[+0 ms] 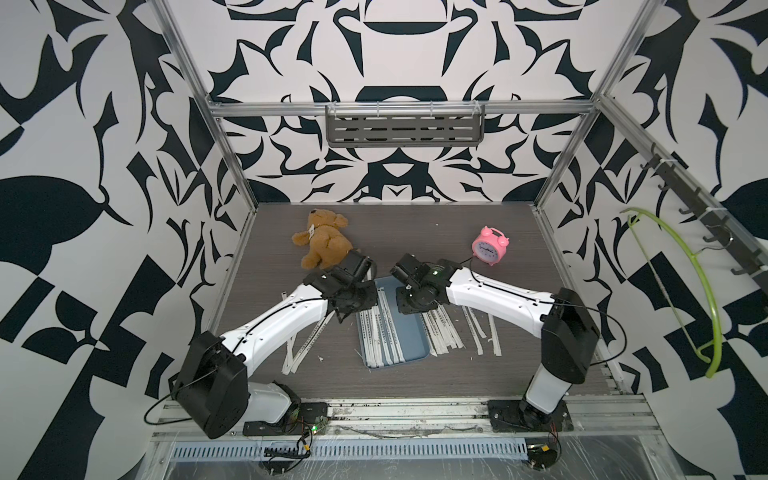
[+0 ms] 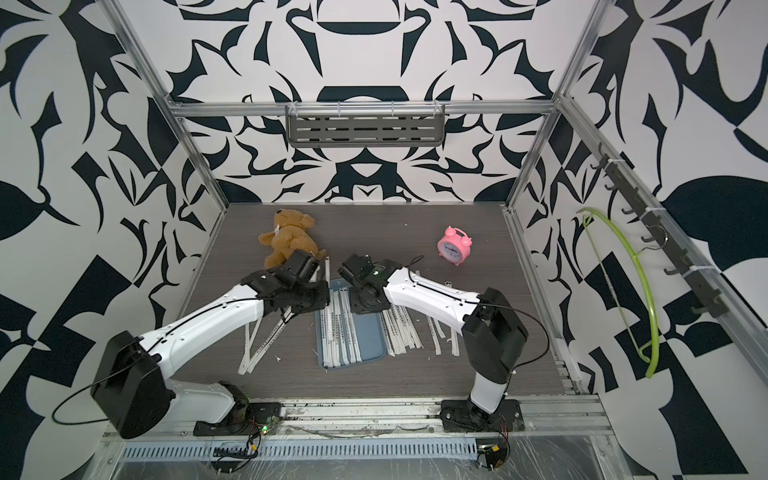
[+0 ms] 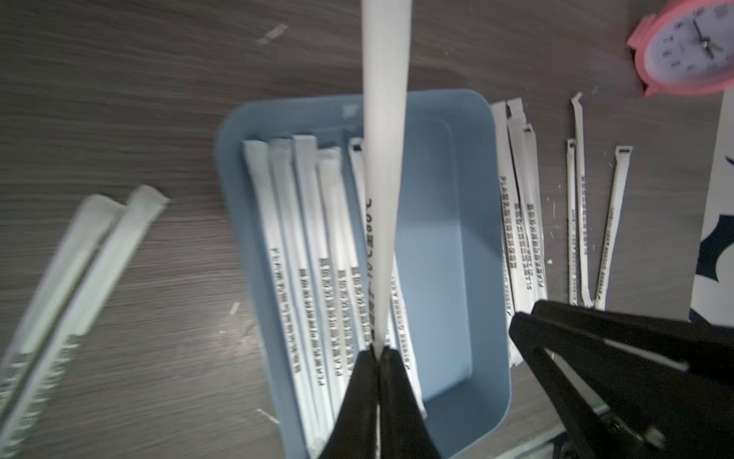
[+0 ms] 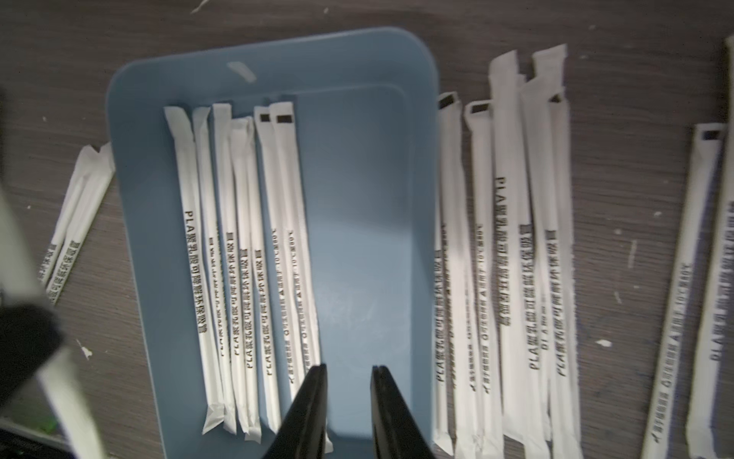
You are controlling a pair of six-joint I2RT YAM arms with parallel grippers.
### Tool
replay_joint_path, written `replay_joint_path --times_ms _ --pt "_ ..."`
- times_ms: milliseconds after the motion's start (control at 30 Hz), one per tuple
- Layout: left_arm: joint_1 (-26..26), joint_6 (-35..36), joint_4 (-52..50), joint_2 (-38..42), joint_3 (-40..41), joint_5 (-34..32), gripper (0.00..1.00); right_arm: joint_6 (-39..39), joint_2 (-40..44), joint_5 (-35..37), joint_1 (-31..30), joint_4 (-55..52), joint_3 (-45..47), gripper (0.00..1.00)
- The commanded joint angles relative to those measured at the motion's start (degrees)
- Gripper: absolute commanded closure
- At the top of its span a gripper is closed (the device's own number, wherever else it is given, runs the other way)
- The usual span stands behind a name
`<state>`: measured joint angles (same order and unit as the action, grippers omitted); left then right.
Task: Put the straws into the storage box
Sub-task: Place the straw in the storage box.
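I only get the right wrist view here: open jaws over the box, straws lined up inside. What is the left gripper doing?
Observer: The left gripper is shut on one straw, close by the box.
Operator: Anything else down there besides straws and box?
Observer: A teddy bear lies and a pink clock stands farther back.
Operator: Any other container around?
Observer: A grey slotted shelf hangs high at the back, no straws on it.
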<state>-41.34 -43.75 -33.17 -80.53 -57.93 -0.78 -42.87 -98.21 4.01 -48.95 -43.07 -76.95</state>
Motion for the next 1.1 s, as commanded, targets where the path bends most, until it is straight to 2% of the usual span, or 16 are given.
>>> replay_joint_path --times_ms 0,233,433,733,1067 --pt "-5.2 -6.9 2.4 -5.5 -0.9 -3.9 0.94 0.9 3.4 1.8 3.0 -0.2 2.2 0.75" --pt "-9.5 -11.4 3.1 -16.2 -5.7 -6.6 0.95 1.9 5.3 1.3 5.2 -0.3 4.0 0.75" --pt "-10.2 -17.5 5.8 -16.7 -3.0 -8.2 0.94 1.7 5.9 1.2 5.5 0.5 5.6 0.75" --pt "-10.2 -15.8 4.1 -20.4 -4.9 -7.2 0.89 1.8 5.8 1.2 5.5 1.1 6.2 0.76" --pt "-10.2 -15.8 5.8 -21.5 -3.4 -6.1 0.88 1.5 4.5 0.5 5.4 1.9 6.3 0.76"
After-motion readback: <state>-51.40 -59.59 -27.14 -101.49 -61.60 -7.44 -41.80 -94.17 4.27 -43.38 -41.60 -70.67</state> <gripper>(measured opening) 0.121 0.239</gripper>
